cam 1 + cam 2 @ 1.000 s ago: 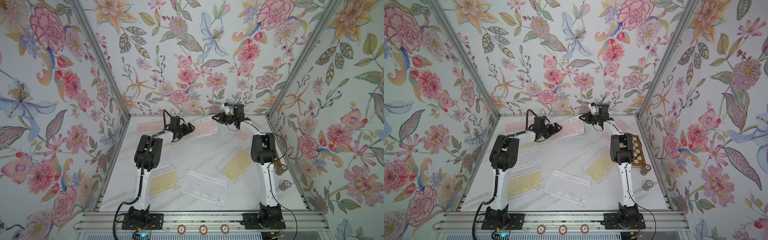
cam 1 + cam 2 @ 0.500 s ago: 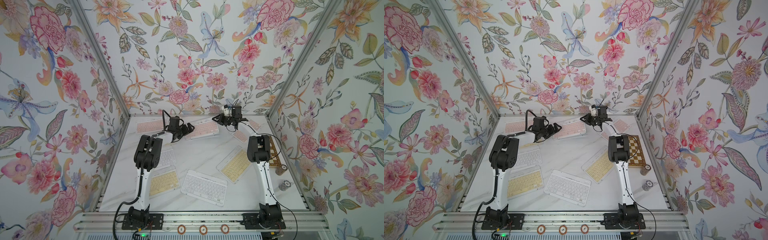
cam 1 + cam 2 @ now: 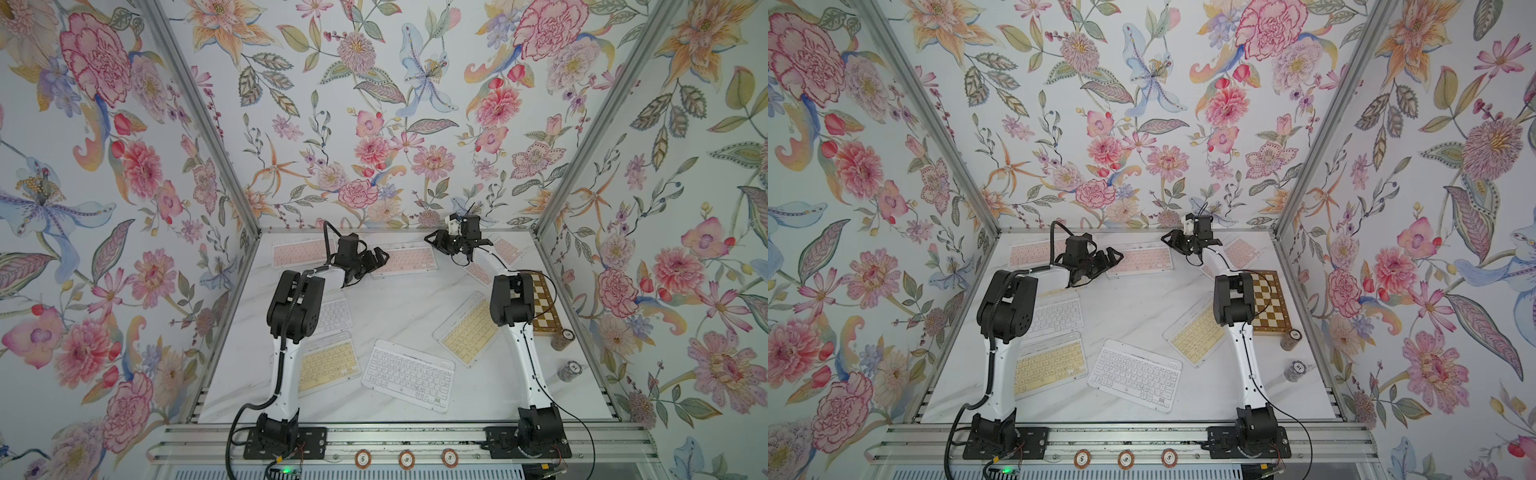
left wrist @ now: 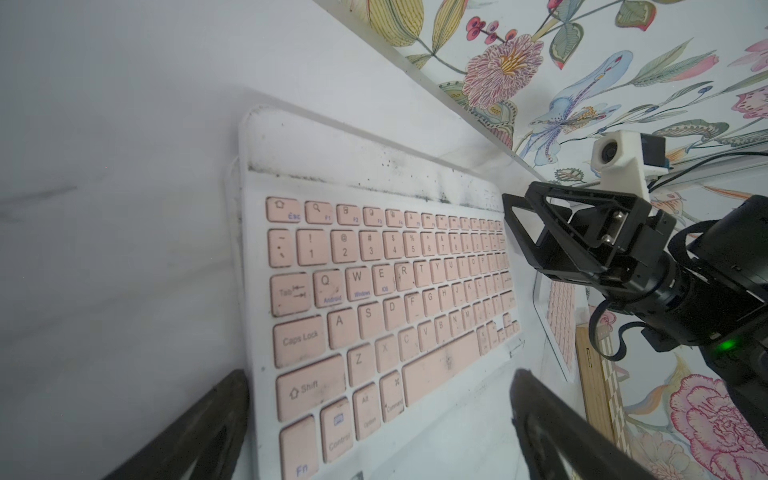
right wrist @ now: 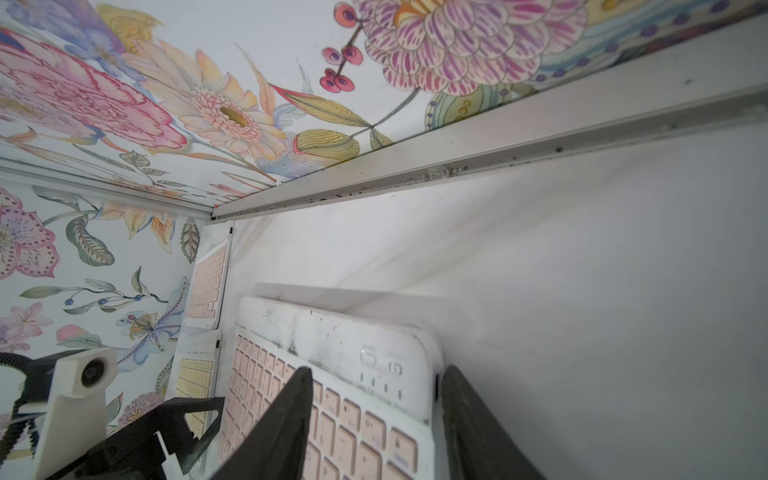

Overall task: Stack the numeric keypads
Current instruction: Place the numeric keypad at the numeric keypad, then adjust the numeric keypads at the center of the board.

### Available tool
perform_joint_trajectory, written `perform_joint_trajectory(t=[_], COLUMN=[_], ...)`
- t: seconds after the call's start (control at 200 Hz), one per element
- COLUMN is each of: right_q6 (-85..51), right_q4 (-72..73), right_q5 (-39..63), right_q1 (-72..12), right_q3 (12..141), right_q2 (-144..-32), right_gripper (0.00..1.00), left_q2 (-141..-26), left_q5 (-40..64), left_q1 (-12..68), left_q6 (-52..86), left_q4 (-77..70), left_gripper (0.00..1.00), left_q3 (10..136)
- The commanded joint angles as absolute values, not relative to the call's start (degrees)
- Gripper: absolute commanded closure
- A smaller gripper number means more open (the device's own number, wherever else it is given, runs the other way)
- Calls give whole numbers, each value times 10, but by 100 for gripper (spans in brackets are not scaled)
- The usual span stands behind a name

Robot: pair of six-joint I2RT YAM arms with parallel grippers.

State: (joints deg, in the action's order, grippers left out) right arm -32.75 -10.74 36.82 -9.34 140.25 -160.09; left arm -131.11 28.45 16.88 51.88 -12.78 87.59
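The right gripper (image 5: 378, 372) has its jaws apart. One finger is over the pink keys and the other sits just off the short end of the middle pink keypad (image 3: 411, 259), and neither is clamped on it. The left gripper (image 4: 380, 374) is spread wide at that keypad's opposite end, with one finger off that end and the other off the near long edge, and it grips nothing.

The middle pink keypad lies flat on the marble table (image 3: 399, 307), close to the back wall. In both top views:

- **To its left:** the far-left pink keypad (image 3: 297, 253).
- **To its right:** the corner pink keypad (image 3: 505, 249) and another, the hidden pink keypad (image 3: 478, 274), partly behind the right arm.
- **Nearer the robot bases than it:**
  - the small white keypad (image 3: 334, 313), half under the left arm
  - the left yellow keypad (image 3: 328, 365)
  - the front white keypad (image 3: 409, 376)
  - the right yellow keypad (image 3: 467, 328)
- **To its right and nearer:** the chessboard (image 3: 544, 303), with two chip stacks (image 3: 561, 338) beside it.
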Motion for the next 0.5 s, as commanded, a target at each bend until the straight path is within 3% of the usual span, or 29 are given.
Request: perform_joint_trajectory(t=[0.0, 0.15, 0.3, 0.495], right_q6=[-322, -299, -279, -272], right_q4=[-117, -165, -176, -175], right_q5=[353, 332, 305, 292], right_q1=[-99, -102, -116, -136], right_q3=[1423, 1412, 1320, 1223], right_q2=[-1600, -1583, -1529, -1473], right_gripper=[31, 14, 0, 1], left_q2=[-1308, -1306, -1305, -1300], left_q5=[295, 295, 294, 293], left_q1=[170, 170, 170, 169], left_q6=[530, 529, 526, 519], left_q4=[-76, -75, -72, -65], left_gripper=[1, 1, 1, 1], left_q3=[852, 852, 851, 845])
